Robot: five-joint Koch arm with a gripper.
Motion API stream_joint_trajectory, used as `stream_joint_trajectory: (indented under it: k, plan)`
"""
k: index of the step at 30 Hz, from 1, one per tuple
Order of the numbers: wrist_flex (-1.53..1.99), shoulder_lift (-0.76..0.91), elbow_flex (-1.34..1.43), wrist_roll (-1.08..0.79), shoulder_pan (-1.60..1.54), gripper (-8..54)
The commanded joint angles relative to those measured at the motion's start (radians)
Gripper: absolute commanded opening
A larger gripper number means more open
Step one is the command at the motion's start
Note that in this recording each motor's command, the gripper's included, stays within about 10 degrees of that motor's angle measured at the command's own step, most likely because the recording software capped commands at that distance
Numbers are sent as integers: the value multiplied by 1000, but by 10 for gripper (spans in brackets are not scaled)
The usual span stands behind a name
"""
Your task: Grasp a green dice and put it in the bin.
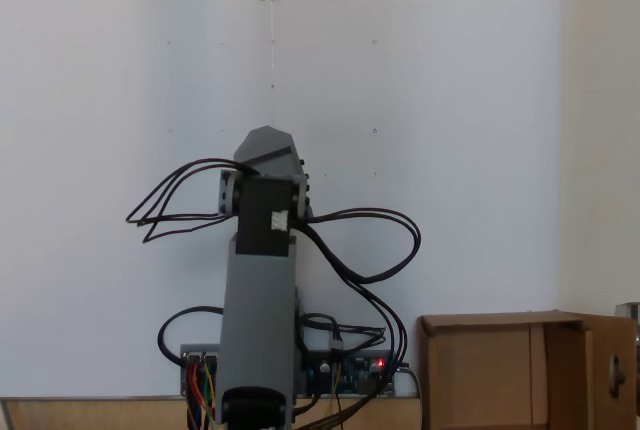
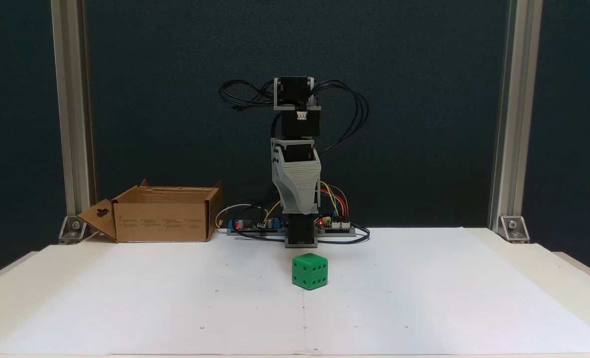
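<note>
**Supervisor:** Report task status, working left to right across the front-facing fixed view.

**Operator:** At the far left I see the bin (image 2: pixel 163 219), a brown cardboard box. It sits at the back of the table (image 2: pixel 548 278), beside the left aluminium post (image 2: pixel 71 114), top open, one flap folded out to its left. From this height I cannot see inside it. In the fixed view from behind the arm, the same box sits at the lower right, and the part of its interior in frame holds nothing that I can see.

**Supervisor:** Next item.

**Operator:** At centre, the arm (image 2: pixel 297 164) stands folded over its base, cables looping out on both sides. The circuit boards (image 2: pixel 255 224) lie at its foot. The gripper (image 2: pixel 300 209) points down, close to the base. I cannot tell whether the jaws are spread or pressed together; the grey housing hides them in both fixed views. I see nothing held in them.

**Supervisor:** And the dice?

**Operator:** The green dice (image 2: pixel 309 271) rests on the white paper (image 2: pixel 424 298), in front of the base and slightly to its right. It is apart from the gripper and well apart from the bin. Dark pips show on its faces.

**Supervisor:** Progress assessment?

**Operator:** My judgement: no step is complete. The reach, the grasp, the carry to the left and the release over the box all remain.
</note>
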Motion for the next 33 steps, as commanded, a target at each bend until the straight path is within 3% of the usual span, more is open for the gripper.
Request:
stream_joint_trajectory:
  k: [1,22,33]
  plan:
    - [-46,-14,-21,-74,-11,450]
    - [-153,-72,-21,-87,-84,444]
    - [-150,-81,34,-195,-97,454]
